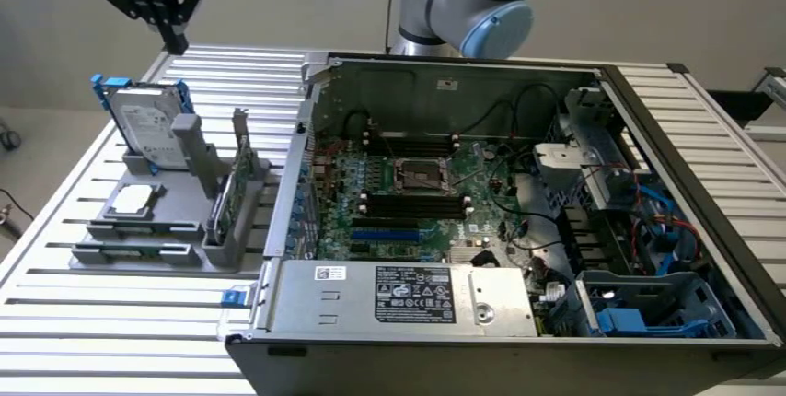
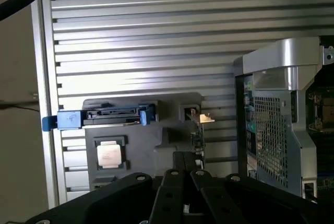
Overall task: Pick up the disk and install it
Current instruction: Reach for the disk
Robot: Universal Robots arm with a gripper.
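- Gripper (image 1: 176, 41) hangs closed and empty over the worktop's (image 1: 74, 322) far corner.
- Disk (image 1: 145, 124) stands upright in a grey holder (image 1: 184, 147) near that corner.
- Best approach, I judge: open wide and line up squarely over its top edge.

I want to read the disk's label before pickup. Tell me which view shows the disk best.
The exterior view. There the disk stands upright in the grey holder, its white-labelled face and blue carrier towards the camera. The wrist view catches the disk edge-on from above: top edge and blue carrier, label hidden.
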